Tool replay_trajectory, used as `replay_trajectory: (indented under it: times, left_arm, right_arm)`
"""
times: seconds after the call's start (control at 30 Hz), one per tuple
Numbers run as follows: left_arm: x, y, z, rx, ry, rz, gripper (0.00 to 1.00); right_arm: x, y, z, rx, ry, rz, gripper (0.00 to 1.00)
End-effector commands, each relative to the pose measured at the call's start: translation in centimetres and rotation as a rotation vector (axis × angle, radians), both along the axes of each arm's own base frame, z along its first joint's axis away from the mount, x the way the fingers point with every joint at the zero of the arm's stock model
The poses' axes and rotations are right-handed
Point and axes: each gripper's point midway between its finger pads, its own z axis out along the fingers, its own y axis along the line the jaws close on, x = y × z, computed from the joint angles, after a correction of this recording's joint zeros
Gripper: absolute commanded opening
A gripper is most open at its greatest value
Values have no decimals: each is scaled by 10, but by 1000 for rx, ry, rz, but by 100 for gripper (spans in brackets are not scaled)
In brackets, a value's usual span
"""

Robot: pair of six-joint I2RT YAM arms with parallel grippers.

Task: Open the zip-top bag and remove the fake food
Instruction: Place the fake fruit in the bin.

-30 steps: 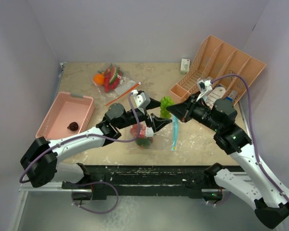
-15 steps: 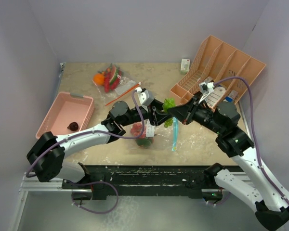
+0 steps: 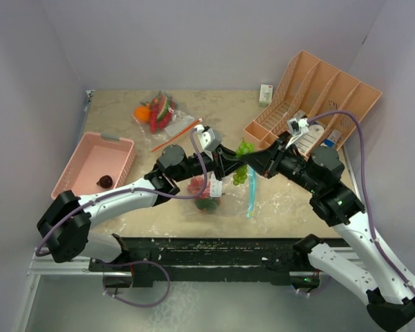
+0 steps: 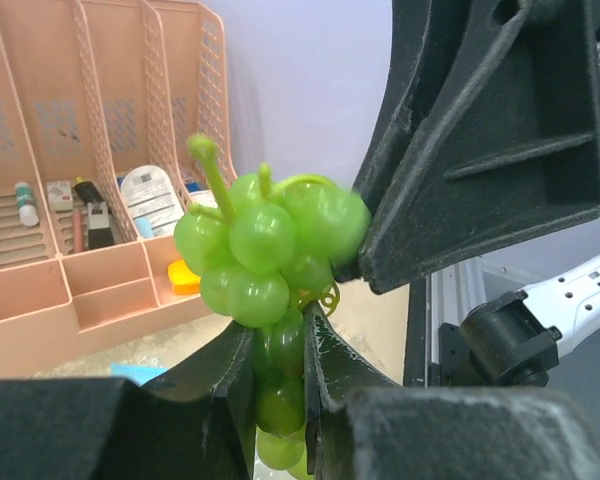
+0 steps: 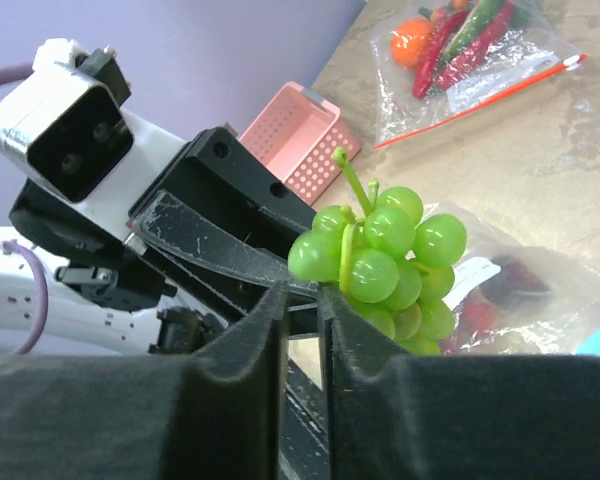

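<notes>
As my left pincer [image 4: 280, 350] clamps grape bunch [image 4: 265, 240] low down | right pincer [image 5: 300, 300]: cannot tell grip | risk: shallow hold, bunch drops

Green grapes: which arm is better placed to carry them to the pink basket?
Left. The left gripper is closed on the lower part of the grapes, and the pink basket sits on the left, far from the right arm.

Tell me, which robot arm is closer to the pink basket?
Left. The left arm stretches past just in front of the pink basket. The right arm comes in from the far right, beyond the green grapes.
</notes>
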Motion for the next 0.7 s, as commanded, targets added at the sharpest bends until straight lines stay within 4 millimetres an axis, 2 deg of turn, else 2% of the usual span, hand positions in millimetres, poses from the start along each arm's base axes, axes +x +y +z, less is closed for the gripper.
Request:
replay_trajectory:
  times: [0.0,0.07,0.17,0.33,0.4,0.47,0.57,0.67]
  left_arm:
    - [1,15,30,-61,-23,66,17]
    - [12,24,24,-43,17,126,17]
    - [31,41,19,-31,78,223,17]
    - [59,77,13,4,158,410,18]
    - [74,100,6,29,208,517,19]
    - [92,133,-4,57,276,671,20]
    - [115,207,-27,59,418,956,20]
    - [118,278,-57,36,574,1171,20]
  right_arm:
    - [13,-12,1,-20,-26,-96,29]
    - [16,-17,1,-31,-27,-127,42]
    - [22,-26,-3,-74,-28,-183,56]
    - [31,-52,-30,-219,11,-303,61]
    - [32,-59,-36,-245,14,-329,61]
    - [31,-62,-42,-261,20,-339,61]
    - [30,-60,-49,-266,30,-327,61]
    - [29,-56,-58,-263,44,-308,61]
